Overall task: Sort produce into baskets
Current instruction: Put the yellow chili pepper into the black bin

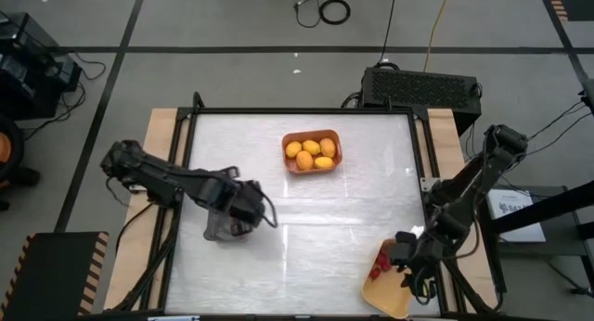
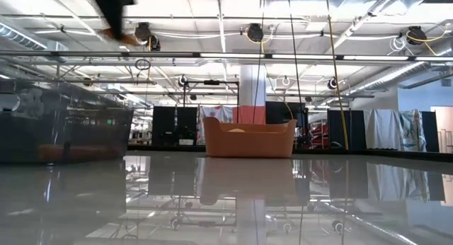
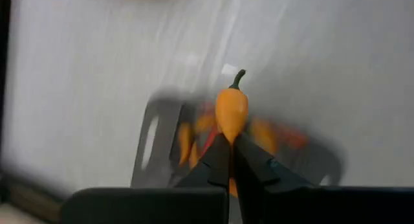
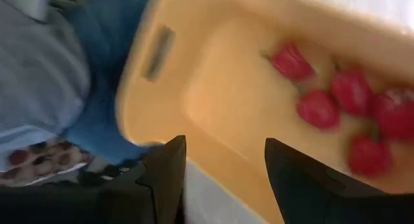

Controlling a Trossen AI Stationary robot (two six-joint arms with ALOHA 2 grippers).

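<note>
My left gripper (image 1: 243, 210) hangs over the dark grey basket (image 1: 221, 230), shut on a small orange chili (image 3: 231, 107) with a green stem. Orange and red chili pieces (image 3: 194, 136) lie blurred in that basket below. At the table's near right corner my right gripper (image 4: 223, 162) stands open above the yellow basket (image 4: 213, 88), which holds several red pieces (image 4: 317, 107). The orange basket (image 1: 312, 151) with several yellow-orange round fruits (image 1: 306, 159) sits at the far middle of the table. My left gripper pinches the orange chili between its two fingertips (image 3: 217, 156), at the end opposite the stem (image 3: 231, 134). The fingers slant steeply down and lie along the chili. Its green stem (image 3: 239, 77) points away from the fingers, and it hangs clear above the grey basket.
A black box (image 1: 422, 84) stands behind the table's far right edge. Bare white tabletop (image 1: 334, 228) lies between the three baskets. Blue and grey cloth (image 4: 71, 75) shows beyond the yellow basket in the right wrist view.
</note>
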